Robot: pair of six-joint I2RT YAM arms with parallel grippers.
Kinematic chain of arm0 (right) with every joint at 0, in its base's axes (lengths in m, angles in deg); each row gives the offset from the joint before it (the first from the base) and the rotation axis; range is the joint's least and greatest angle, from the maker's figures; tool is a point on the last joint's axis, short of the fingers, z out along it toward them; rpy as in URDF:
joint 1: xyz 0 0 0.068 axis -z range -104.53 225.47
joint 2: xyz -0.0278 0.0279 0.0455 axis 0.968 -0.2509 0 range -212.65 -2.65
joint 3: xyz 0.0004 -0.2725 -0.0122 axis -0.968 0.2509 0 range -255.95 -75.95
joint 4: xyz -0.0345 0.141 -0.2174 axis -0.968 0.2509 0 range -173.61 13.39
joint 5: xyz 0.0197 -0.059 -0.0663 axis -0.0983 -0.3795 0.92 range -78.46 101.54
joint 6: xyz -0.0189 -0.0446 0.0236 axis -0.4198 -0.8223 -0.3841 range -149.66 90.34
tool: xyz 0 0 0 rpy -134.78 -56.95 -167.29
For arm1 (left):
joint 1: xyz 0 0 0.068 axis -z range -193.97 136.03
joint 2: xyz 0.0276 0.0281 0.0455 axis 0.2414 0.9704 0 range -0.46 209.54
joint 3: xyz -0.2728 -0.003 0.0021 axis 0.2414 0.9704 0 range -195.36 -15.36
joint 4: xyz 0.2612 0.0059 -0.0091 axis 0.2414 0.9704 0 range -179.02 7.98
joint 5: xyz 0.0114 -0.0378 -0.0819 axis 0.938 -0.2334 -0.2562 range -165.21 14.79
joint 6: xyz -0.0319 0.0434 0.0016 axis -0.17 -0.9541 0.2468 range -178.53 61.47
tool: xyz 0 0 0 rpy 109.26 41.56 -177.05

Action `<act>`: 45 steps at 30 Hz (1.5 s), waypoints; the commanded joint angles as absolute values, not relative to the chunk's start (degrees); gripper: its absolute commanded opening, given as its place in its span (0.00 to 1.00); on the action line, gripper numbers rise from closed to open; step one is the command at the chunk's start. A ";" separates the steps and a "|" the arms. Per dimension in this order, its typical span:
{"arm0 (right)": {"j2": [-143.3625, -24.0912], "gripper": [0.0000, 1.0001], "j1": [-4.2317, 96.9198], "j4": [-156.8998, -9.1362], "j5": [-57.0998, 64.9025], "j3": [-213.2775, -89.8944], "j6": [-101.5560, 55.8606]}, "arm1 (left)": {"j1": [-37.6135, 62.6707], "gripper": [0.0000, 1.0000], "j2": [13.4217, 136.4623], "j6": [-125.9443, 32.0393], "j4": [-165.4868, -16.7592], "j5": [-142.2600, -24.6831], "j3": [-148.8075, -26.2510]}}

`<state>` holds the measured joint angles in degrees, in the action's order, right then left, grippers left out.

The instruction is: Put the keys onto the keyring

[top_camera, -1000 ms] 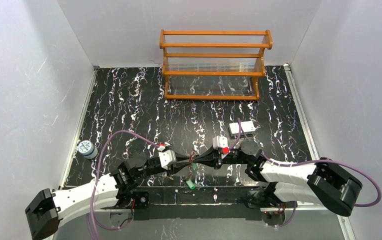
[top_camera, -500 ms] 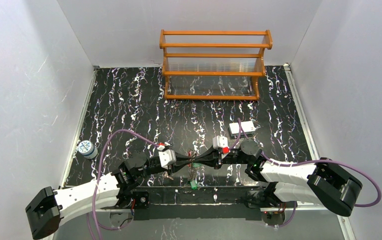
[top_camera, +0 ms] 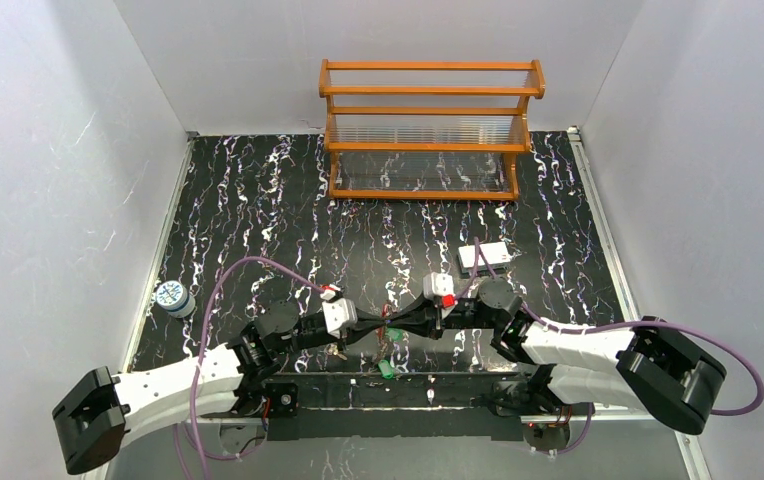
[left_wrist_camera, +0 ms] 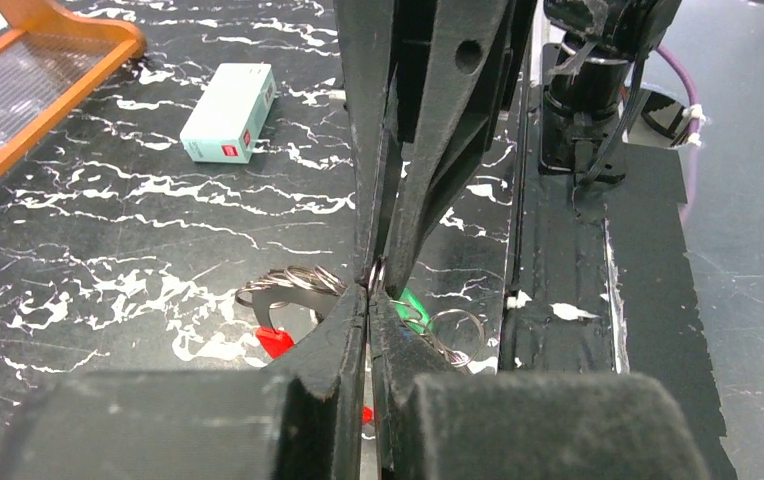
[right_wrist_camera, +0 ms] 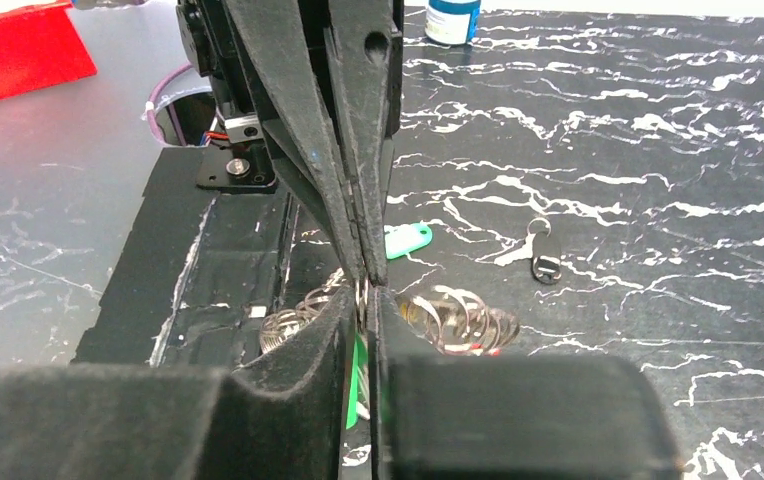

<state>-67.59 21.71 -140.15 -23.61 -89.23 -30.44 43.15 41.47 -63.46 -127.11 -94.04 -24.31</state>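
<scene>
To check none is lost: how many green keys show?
2: one key lies at the front of the table; another shows under the right gripper. More may be hidden.

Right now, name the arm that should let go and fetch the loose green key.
Right, probably. Both grippers pinch one metal ring tip to tip. The green key lies in plain view just past the right gripper, while the left gripper is clamped tight and can hold the ring.

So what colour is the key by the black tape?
That key is green, best in right wrist view.
</scene>
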 commanded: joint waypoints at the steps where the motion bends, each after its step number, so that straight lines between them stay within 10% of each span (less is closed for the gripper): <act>1: -63.92 0.25 21.24 -138.92 -23.28 -91.16 -33.52 | 43.33 0.00 41.45 -64.73 -123.08 -91.91 -27.06; 18: -55.96 0.66 21.24 -128.93 -16.68 -91.73 -40.96 | 43.34 0.00 37.14 -70.16 -109.22 -89.80 -32.28; 27: -62.90 0.34 21.24 -126.64 -24.89 -96.10 -41.91 | 43.42 0.00 38.65 -69.79 -109.14 -90.06 -33.23; 45: -70.30 0.26 21.20 -130.54 -25.04 -97.40 -39.64 | 43.42 0.00 38.81 -68.60 -110.52 -91.09 -32.16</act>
